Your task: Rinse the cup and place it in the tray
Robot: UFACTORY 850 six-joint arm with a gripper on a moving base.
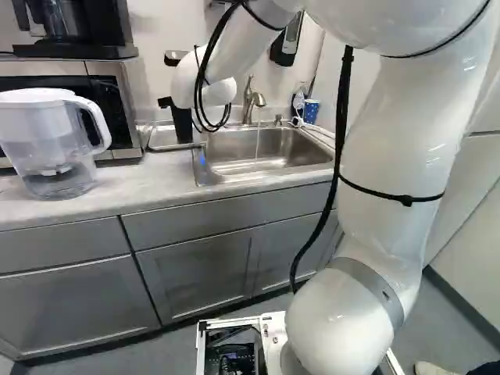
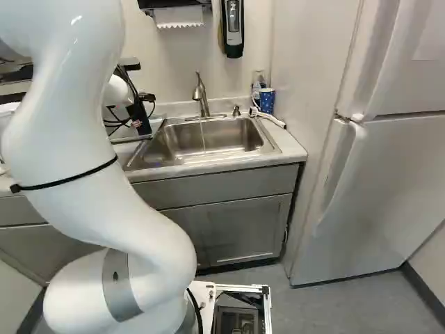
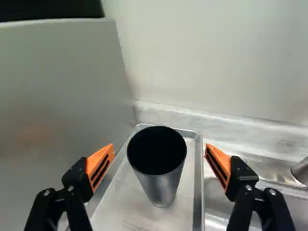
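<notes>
My gripper (image 1: 166, 102) shows as dark parts beyond the arm's white wrist, at the sink's left. In the wrist view the gripper (image 3: 159, 148) is open, its orange pads wide apart. The dark metallic cup (image 3: 164, 185) stands upright on the metal tray (image 3: 198, 187), mouth up. It lies between the lines of the two fingers, with a gap on each side; neither pad touches it. The tray sits on the counter beside the sink (image 2: 156, 154). From the faucet (image 2: 201, 96) a thin stream runs into the basin.
A water pitcher (image 1: 48, 144) stands on the counter before the microwave (image 1: 109, 101), with a coffee maker above. Behind the sink's right corner are a blue cup (image 2: 267, 101) and a bottle. A refrigerator (image 2: 389, 188) stands at the right. A wall (image 3: 216, 57) rises behind the tray.
</notes>
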